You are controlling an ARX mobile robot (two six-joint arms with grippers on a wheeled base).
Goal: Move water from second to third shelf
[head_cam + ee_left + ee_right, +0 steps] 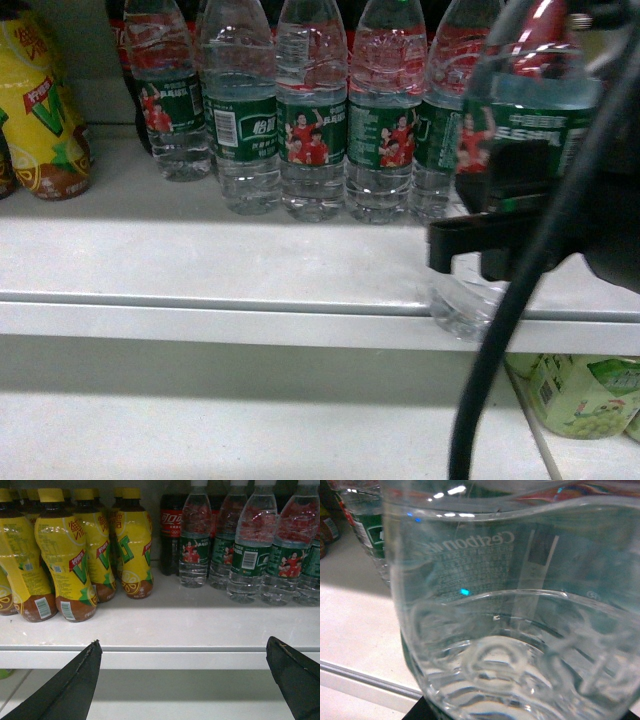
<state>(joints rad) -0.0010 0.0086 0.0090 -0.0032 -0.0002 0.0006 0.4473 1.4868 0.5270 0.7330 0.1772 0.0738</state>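
Clear ribbed water (520,120) (dark green label), yellow tea bottles (65,555), white shelf (220,270)

Held water bottle (520,605): "Cestbon" seen mirrored through label. Yellow bottles (65,555): big green "V".

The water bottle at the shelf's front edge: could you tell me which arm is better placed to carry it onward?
The right. The right gripper already clamps the water bottle, which fills its wrist view. The left gripper hangs open and empty before the shelf, away from that bottle.
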